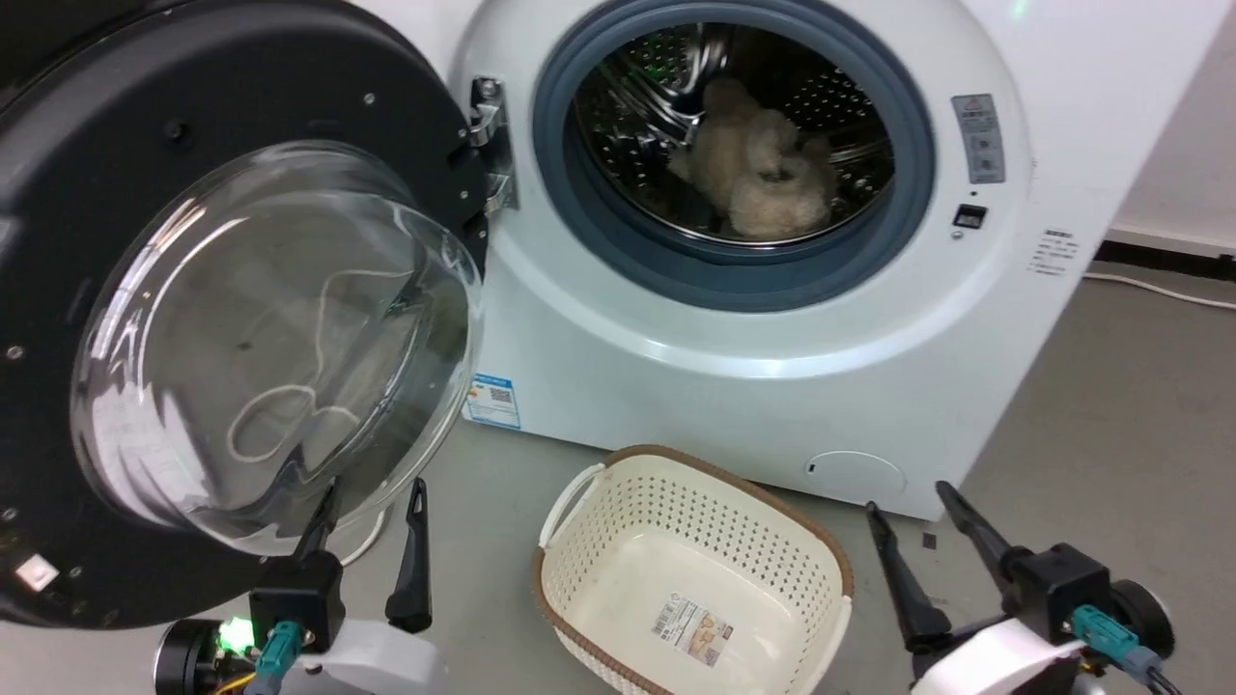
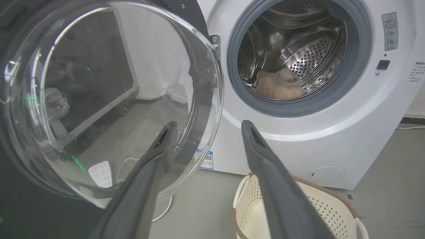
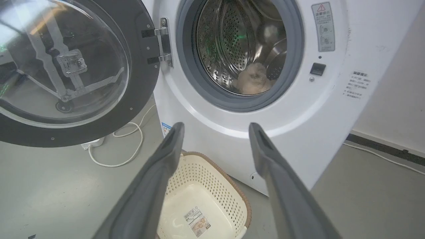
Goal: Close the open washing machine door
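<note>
The washing machine door stands swung wide open to the left, black-rimmed with a bulging clear glass bowl, hung on a metal hinge. The white washing machine shows its steel drum and grey gasket, with a fluffy beige item inside. My left gripper is open, low in front of the door's glass bowl, its left finger overlapping the bowl's lower edge in view. My right gripper is open at the lower right, near the machine's base.
A cream perforated basket with a brown rim sits on the grey floor before the machine, between my grippers. A white cable and power strip lie on the floor under the door. A wall and skirting run at the right.
</note>
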